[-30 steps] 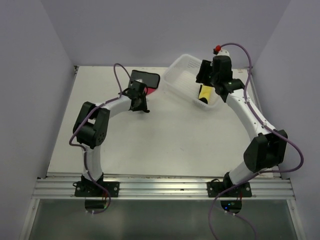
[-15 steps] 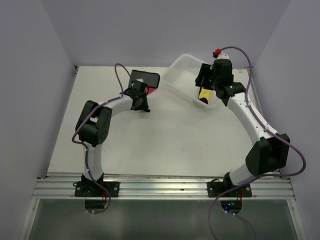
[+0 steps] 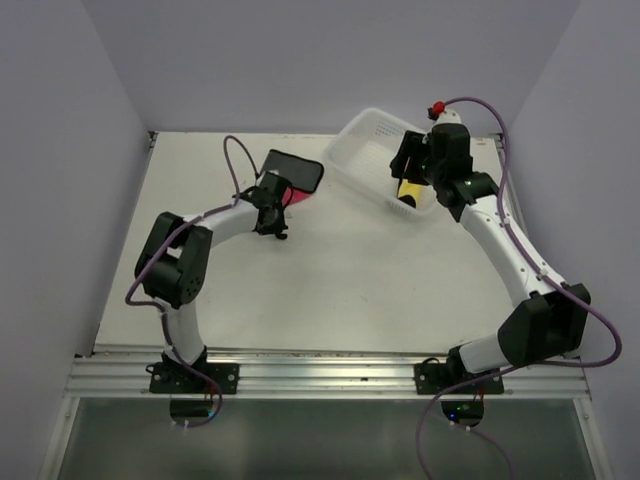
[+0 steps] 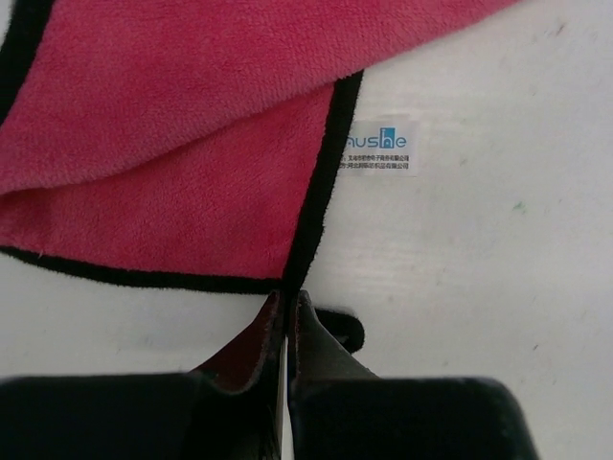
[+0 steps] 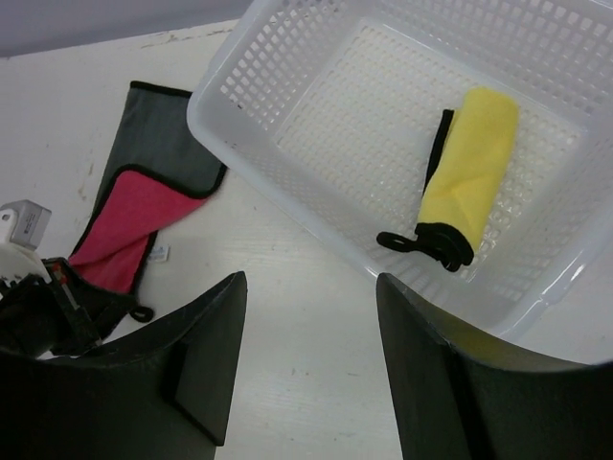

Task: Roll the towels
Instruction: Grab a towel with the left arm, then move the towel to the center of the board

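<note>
Where left fingers (image 4: 251,353) pinch pink towel (image 4: 172,144), white tag (image 4: 379,151) (reads "nushe")

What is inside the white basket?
One rolled yellow towel with black trim lies on the basket floor. Nothing else shows inside; whatever might lie under the roll is covered.

A rolled towel (image 5: 469,163) lies in basket (image 5: 316,206); flat towel (image 5: 153,153) left of it.

A pink towel (image 4: 172,144) with black trim and a grey back lies partly folded, upper centre-left. A yellow towel (image 5: 469,172) lies rolled in the white basket (image 5: 239,57), upper right.
</note>
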